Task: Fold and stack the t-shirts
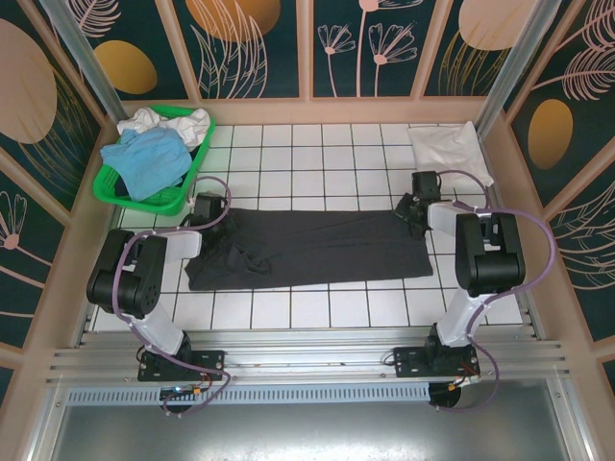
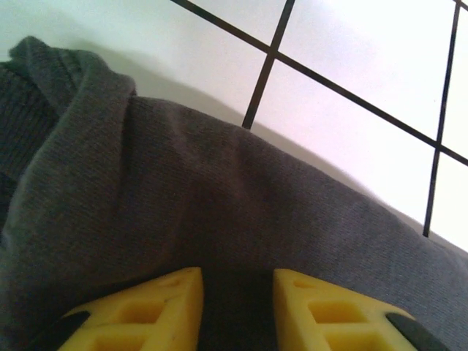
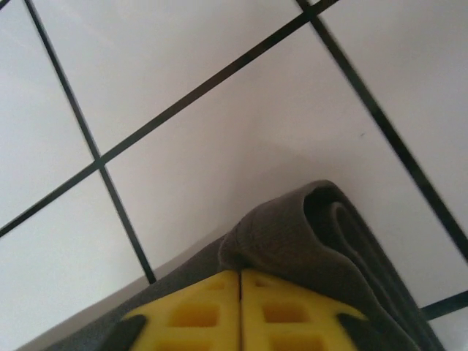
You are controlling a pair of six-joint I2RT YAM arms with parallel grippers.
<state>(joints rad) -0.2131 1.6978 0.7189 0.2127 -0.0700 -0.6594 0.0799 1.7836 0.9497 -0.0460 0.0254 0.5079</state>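
Right fingers pinched tight on charcoal t-shirt edge; left fingers part-spread over cloth, grip unclear.

Green basket on white tiled table

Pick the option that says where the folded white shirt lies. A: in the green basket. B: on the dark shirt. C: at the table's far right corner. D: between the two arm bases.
C: in the top view the folded white shirt lies flat on the tiles at the far right corner, apart from the dark shirt spread mid-table and from the green basket at far left.
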